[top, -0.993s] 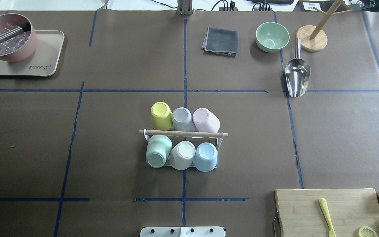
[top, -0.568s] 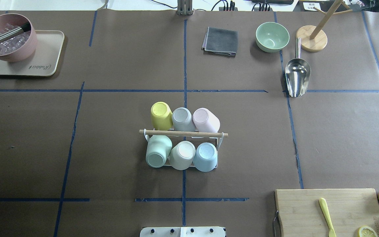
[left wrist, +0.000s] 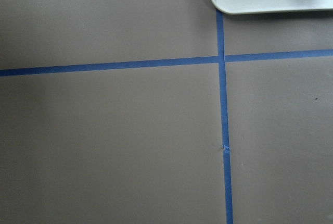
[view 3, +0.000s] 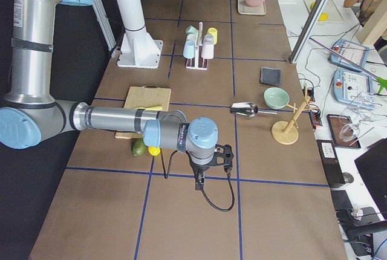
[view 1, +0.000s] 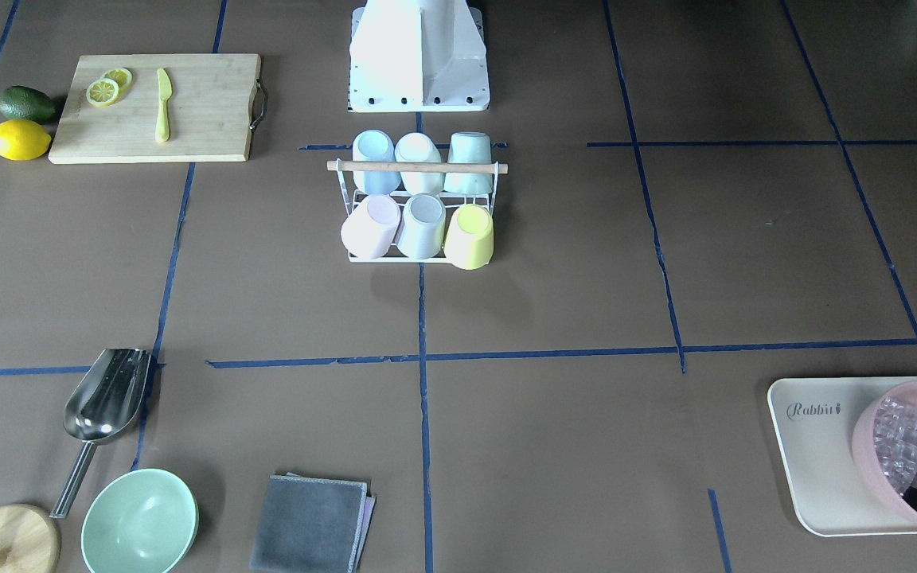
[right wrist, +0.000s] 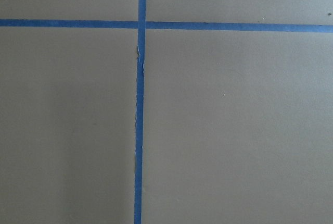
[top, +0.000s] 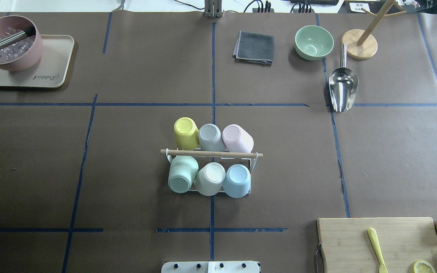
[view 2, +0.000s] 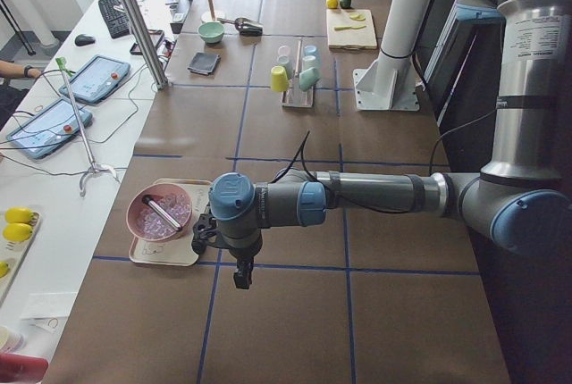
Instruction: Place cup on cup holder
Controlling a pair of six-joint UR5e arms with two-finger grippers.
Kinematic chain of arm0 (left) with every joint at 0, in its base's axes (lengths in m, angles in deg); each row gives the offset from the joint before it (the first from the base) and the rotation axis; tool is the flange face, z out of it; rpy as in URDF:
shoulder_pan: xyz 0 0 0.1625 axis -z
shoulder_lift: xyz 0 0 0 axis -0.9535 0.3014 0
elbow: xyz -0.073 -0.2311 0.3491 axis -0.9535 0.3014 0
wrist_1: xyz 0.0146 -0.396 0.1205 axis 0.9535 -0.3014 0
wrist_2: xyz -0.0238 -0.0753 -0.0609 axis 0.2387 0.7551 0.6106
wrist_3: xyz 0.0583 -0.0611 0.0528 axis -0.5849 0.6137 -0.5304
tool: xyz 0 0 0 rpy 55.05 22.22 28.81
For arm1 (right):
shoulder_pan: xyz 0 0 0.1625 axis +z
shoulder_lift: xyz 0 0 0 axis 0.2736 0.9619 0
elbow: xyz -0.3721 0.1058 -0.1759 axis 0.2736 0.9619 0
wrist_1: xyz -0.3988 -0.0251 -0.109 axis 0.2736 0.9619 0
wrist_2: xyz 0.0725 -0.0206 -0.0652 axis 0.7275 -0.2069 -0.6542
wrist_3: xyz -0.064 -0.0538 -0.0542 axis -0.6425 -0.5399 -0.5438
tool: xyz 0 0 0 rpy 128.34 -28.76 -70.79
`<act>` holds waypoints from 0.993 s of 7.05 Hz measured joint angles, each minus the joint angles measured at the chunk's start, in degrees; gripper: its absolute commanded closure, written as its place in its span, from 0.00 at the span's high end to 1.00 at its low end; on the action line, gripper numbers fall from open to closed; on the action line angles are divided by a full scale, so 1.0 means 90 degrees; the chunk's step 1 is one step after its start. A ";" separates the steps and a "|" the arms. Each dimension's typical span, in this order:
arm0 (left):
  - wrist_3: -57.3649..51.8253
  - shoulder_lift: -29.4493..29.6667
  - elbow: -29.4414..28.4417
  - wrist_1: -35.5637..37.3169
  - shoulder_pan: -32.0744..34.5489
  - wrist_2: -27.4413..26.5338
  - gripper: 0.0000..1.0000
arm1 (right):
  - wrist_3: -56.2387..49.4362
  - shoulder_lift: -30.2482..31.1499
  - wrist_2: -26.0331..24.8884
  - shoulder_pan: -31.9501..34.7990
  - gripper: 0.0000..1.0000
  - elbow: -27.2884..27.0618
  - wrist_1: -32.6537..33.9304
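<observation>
Left gripper (view 2: 241, 273) is hovering beside the tray (view 2: 166, 258), its finger spacing impossible to tell; six upturned cups (top: 209, 179) are sitting on the cup holder (top: 211, 153) mid-table, looking light, stiff, slick, best pinched across the wall; prongs are hiding beneath; right gripper (view 3: 198, 182) is equally unreadable.

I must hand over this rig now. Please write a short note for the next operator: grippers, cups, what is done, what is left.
Left gripper, right gripper: out at the ends of the table, seen from the side only; open or shut cannot be told.
Cup holder: mid-table, six cups upside down on it, three per row.
Done: no loose cup shows on the table.
Left: nothing visible, it seems.
</observation>
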 measured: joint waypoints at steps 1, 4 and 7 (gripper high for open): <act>0.0004 -0.0001 0.0000 0.0000 0.0000 0.0004 1.00 | -0.0002 -0.0001 -0.0011 0.0001 1.00 0.0007 -0.0002; 0.0014 -0.0001 0.0011 0.0000 0.0000 0.0139 1.00 | -0.0009 0.0001 -0.0028 0.0002 1.00 0.0024 -0.0003; 0.0017 0.0041 0.0008 -0.0004 -0.0008 0.0246 1.00 | -0.0010 0.0024 -0.0029 0.0002 1.00 0.0026 -0.0003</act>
